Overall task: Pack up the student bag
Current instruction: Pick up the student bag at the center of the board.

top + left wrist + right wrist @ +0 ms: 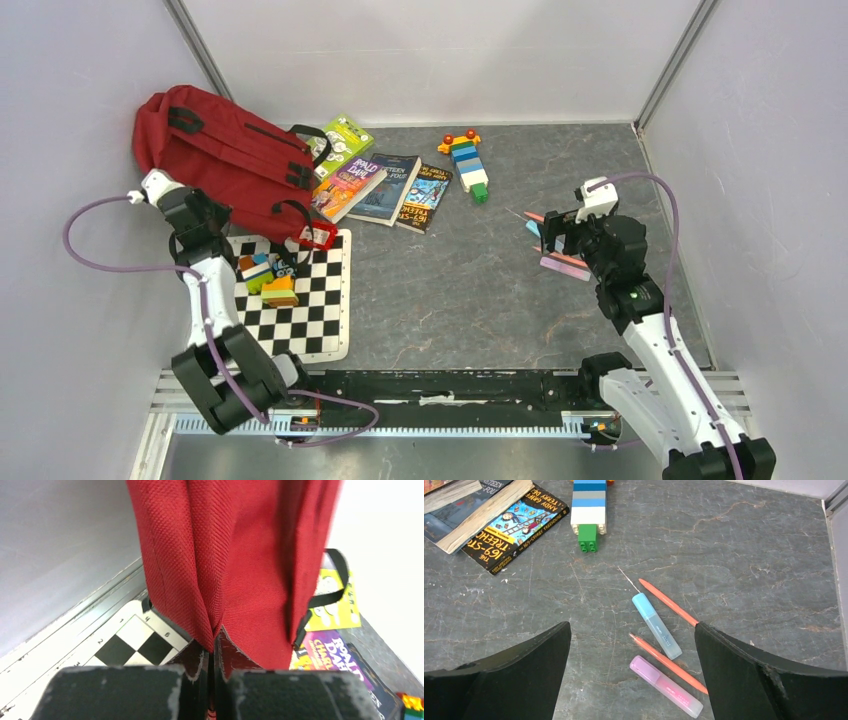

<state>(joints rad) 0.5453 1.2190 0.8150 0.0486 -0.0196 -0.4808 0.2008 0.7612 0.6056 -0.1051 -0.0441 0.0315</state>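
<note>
One left claw (214, 655) pinches the student bag (235, 555).

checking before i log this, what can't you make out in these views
Whether the bag is open: no view shows its opening; in the left wrist view, red fabric pinched in the left gripper fills the upper middle of the frame.
The pens: top view, mostly under the right gripper.
The books: right wrist view, cut off by the top-left edge.

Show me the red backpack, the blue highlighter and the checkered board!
red backpack (215, 150): top external view, on its red fabric front.
blue highlighter (657, 625): right wrist view, middle of its body.
checkered board (322, 300): top external view, bare squares near its right edge.
</note>
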